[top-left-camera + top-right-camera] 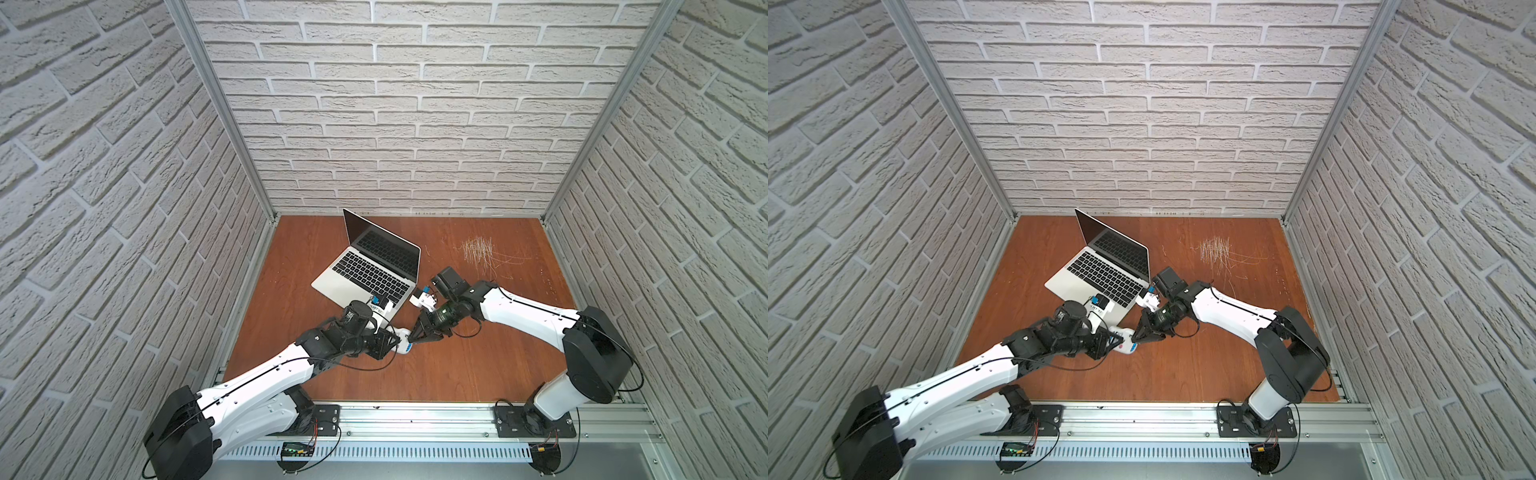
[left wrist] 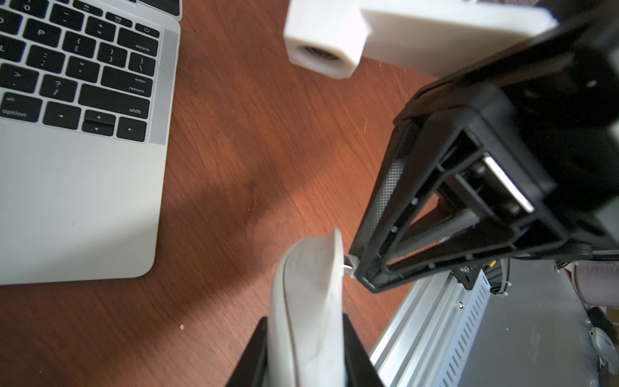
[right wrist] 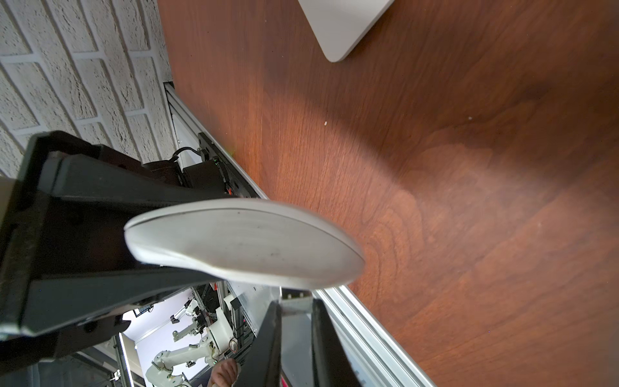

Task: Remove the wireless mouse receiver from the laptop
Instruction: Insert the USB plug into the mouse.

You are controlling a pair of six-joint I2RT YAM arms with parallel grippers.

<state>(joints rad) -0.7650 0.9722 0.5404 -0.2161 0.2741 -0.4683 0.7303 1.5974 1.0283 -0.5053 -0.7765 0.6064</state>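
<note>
Closest on my feed, the left gripper point(image 2: 305, 321) clamps the white mouse point(image 2: 308, 274) on edge, its rear cut off, while the right gripper point(image 2: 358, 272), angled in low from three o'clock, pinches the half-hidden receiver point(image 2: 348, 264) at its rim; the laptop point(image 1: 365, 266) sits open at eleven o'clock.

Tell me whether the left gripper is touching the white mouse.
Touching. The left wrist view shows the white mouse clamped in the left gripper, with both black fingers pressed against its sides.

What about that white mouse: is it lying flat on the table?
No, the left gripper holds the mouse clamped on its edge, not lying flat.
</note>
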